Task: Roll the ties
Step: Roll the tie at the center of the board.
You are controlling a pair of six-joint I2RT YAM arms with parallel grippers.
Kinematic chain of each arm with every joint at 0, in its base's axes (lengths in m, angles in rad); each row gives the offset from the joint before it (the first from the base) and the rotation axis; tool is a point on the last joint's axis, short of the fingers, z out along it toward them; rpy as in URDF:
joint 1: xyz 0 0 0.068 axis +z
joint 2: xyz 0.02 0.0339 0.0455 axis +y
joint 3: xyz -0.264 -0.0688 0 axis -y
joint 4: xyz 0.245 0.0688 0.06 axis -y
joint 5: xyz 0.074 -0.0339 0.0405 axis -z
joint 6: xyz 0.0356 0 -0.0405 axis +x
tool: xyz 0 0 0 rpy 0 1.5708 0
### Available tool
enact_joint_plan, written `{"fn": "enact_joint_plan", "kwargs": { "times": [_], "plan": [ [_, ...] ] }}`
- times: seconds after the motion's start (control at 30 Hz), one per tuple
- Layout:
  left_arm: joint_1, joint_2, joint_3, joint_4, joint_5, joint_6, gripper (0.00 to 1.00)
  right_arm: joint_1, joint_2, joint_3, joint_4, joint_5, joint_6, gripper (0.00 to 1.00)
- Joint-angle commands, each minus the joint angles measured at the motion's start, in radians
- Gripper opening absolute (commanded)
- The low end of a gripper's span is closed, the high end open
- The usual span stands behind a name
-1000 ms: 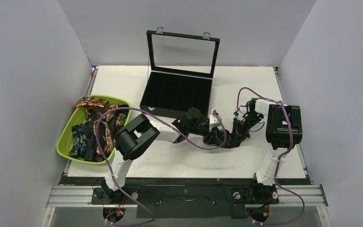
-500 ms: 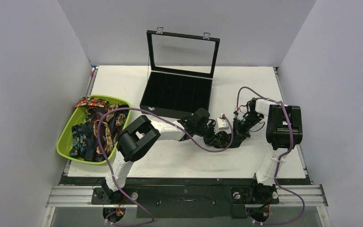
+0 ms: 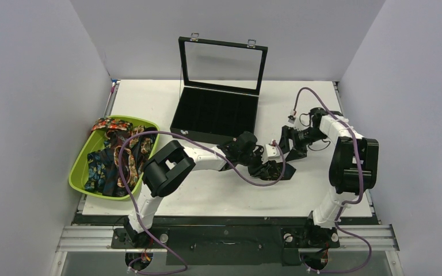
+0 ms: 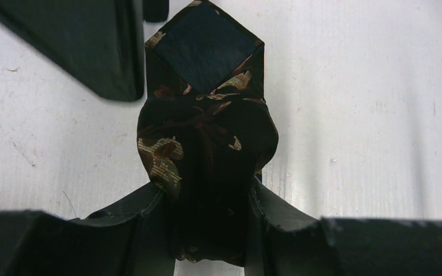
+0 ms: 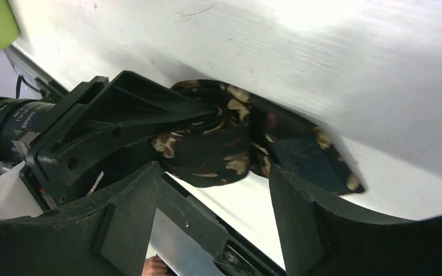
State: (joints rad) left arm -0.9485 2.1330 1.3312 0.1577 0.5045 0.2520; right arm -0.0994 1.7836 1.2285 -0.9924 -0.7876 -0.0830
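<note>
Two matching robot arms in white and black, each trailing a purple cable.

The left arm (image 3: pixel 164 169) and right arm (image 3: pixel 354 161) are built from white tubular links joined by chunky, boxy black motor housings, and each rises from a black base (image 3: pixel 128 233). A thin purple cable (image 3: pixel 259 184) hangs in slack loops along each arm. The fingers (image 4: pixel 121 236) are matt black plastic, broad and angular with flat inner faces. A black motor cylinder (image 5: pixel 11 121) on the left arm's wrist carries white lettering too small to read.
</note>
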Motion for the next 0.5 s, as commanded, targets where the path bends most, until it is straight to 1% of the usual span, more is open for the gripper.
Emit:
{"fn": "enact_joint_plan", "kwargs": {
  "times": [0.0,0.1,0.2,0.27,0.37,0.43,0.47],
  "plan": [
    [0.0,0.048,-0.015,-0.156,-0.056,0.045,0.12,0.071,0.033,0.003,-0.012,-0.065,-0.032,0.65],
    [0.0,0.047,-0.016,-0.155,-0.055,0.049,0.12,0.103,0.07,0.007,0.003,-0.013,-0.037,0.63],
    [0.001,0.047,-0.014,-0.156,-0.058,0.048,0.13,0.119,0.096,0.008,0.014,0.029,-0.04,0.54],
    [0.001,0.047,-0.01,-0.156,-0.058,0.047,0.13,0.121,0.111,0.006,0.0,0.048,-0.051,0.52],
    [0.0,0.05,-0.006,-0.156,-0.06,0.046,0.13,0.112,0.104,-0.003,-0.042,0.027,-0.084,0.54],
    [0.001,0.048,-0.006,-0.156,-0.061,0.046,0.13,0.104,0.088,-0.008,-0.071,-0.009,-0.103,0.57],
    [0.0,0.048,-0.005,-0.156,-0.061,0.047,0.13,0.08,0.082,-0.008,-0.083,-0.036,-0.113,0.6]
  ]
}}
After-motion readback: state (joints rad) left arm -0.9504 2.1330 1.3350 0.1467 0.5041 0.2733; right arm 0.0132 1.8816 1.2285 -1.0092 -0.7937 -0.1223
